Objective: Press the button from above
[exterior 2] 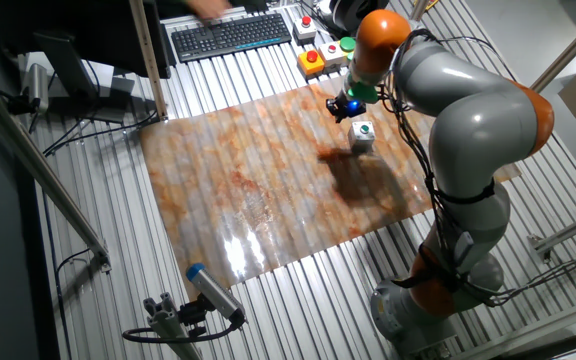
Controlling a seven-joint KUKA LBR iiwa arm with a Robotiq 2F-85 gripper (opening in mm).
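Note:
The button [363, 135] is a small white cube with a round green top. It stands on the marbled orange-brown board [268, 190] near its right side. My gripper [345, 108] hangs just up and to the left of the button, a short way above the board and apart from the button. A blue light shows at its tip. The fingers are too small and dark to tell whether they are open or shut.
An orange box with a red button [312, 61] and a white box with a small red button [336, 51] stand behind the board. A keyboard [230, 36] lies at the back. A blue-tipped device is mounted on a post at the front left. The arm's body [468, 150] fills the right.

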